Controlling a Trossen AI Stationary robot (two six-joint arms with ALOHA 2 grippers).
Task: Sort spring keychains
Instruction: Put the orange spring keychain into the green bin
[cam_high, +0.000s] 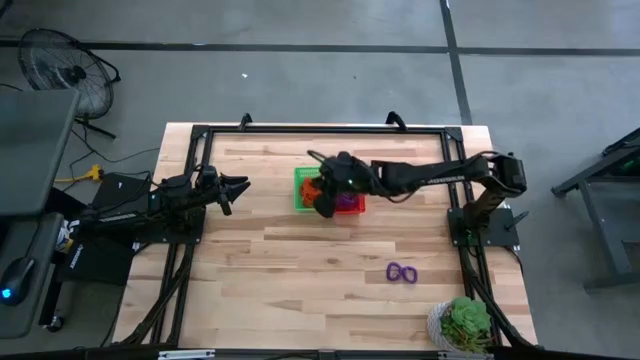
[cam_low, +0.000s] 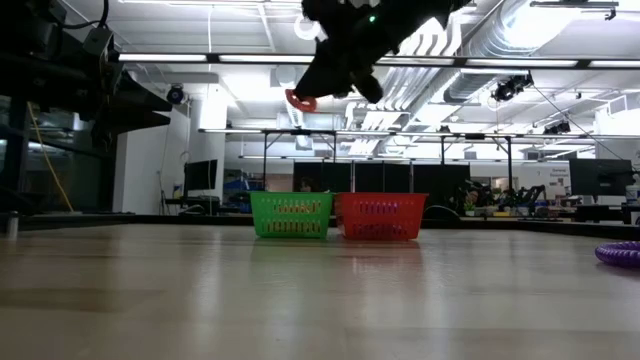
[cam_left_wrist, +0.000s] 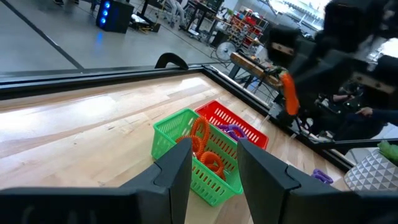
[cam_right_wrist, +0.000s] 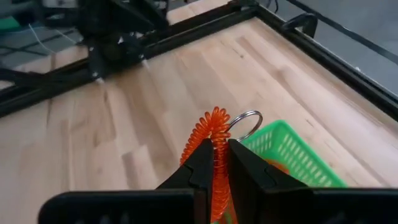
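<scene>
My right gripper (cam_high: 322, 196) is shut on an orange spring keychain (cam_right_wrist: 212, 138) high above the green basket (cam_high: 307, 187); in the low view (cam_low: 300, 100) the keychain hangs well above both baskets. The green basket holds several orange keychains (cam_left_wrist: 202, 146). The red basket (cam_left_wrist: 239, 127) stands against it and holds purple ones (cam_left_wrist: 231, 129). Two purple keychains (cam_high: 401, 272) lie on the table near the right front. My left gripper (cam_high: 240, 186) is open and empty at the table's left. My right gripper pinches the orange keychain's coil (cam_right_wrist: 215, 155) between its two fingers. The coil's looped end and metal ring (cam_right_wrist: 245, 121) stick out beyond the fingertips. The keychain is lifted clear, above the green basket.
A grey-white pot with a green plant (cam_high: 462, 325) stands at the table's near right corner. A black frame (cam_high: 330, 128) runs along the table's far and side edges. Bare wood lies left of and in front of the baskets.
</scene>
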